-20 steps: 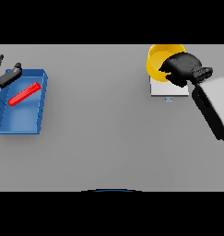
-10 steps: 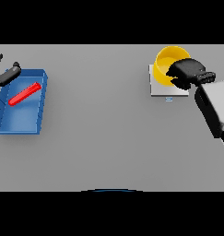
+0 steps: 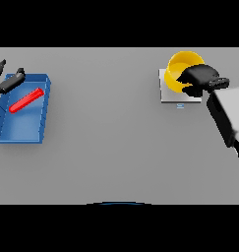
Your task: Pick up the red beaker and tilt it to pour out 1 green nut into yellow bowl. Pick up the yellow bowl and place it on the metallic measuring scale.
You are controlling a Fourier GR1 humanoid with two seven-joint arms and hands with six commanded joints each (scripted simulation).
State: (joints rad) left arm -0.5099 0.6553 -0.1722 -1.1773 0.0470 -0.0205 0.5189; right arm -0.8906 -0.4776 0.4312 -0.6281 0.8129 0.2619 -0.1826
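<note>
Round yellow bowl (image 3: 182,69) is seen at the far right of the grey table (image 3: 111,147), sitting over the flat square metallic measuring scale (image 3: 166,91); the scale's near and left edges show from under it. Whether the bowl bears fully on the scale or is held just above it cannot be told. The bowl's near right rim is covered by the right hand (image 3: 199,78), dark fingers curled over the rim in a grip on the bowl. The white and grey forearm comes in from the lower right.

Slim red beaker (image 3: 26,100) is found lying on its side inside the shallow blue rectangular tray (image 3: 22,135) at the far left, angled with its far end toward the tray's upper right corner. It is touched by neither hand. No green nut can be made out.

The left hand (image 3: 5,81) is seen at the left edge, just over the tray's far left corner, fingers spread loosely, nothing held. It is near the beaker but apart from it.
</note>
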